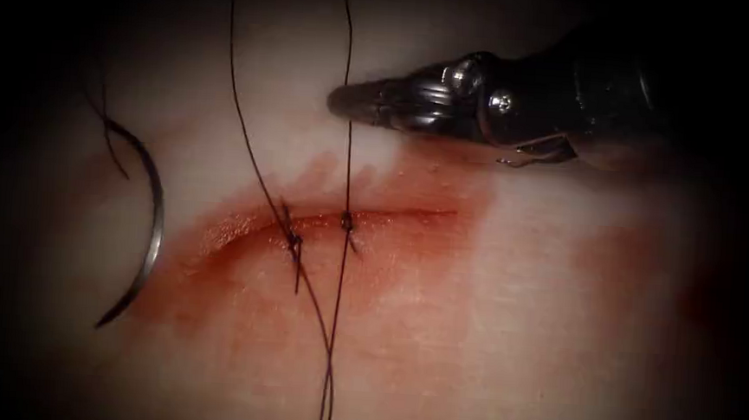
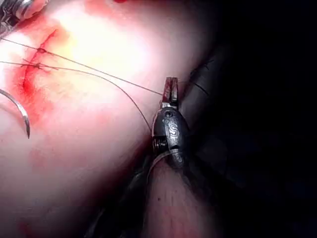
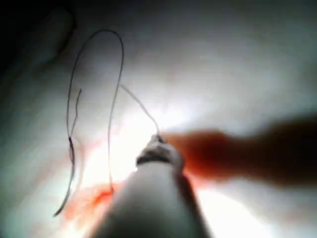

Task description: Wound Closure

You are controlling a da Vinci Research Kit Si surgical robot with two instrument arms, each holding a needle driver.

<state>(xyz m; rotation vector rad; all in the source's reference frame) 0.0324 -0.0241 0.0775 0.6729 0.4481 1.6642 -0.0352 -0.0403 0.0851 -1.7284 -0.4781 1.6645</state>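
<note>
In the endoscope view, your needle (image 1: pixel 150 222) lay loose on the tissue (image 1: pixel 487 347), well to the left of the cut (image 1: pixel 339 221), its curve bulging toward the cut and neither tool holding it; it was not in the tissue. Red fluid (image 1: pixel 406 264) spread around the cut and to its right. Two lines of thread (image 1: pixel 344 147) ran down from the top, each passing through a stitch at the cut, and they met below it. Your right tool (image 1: pixel 346 101) came in from the right, lying nearly level above the cut, its jaws pressed together with the tip touching the right-hand line of thread; whether it actually gripped that thread, you could not tell.

In the left wrist view, your left tool (image 2: pixel 171 85) stood upright off the edge of the tissue, jaws clamped on the thread, which ran taut from there to the stitches at the cut. The needle's pointed end (image 2: pixel 26 126) rested on the tissue beside the red patch.

In the right wrist view, your right tool's tip (image 3: pixel 157 141) sat at the thread, which rose from it in a tall loop over the tissue
</note>
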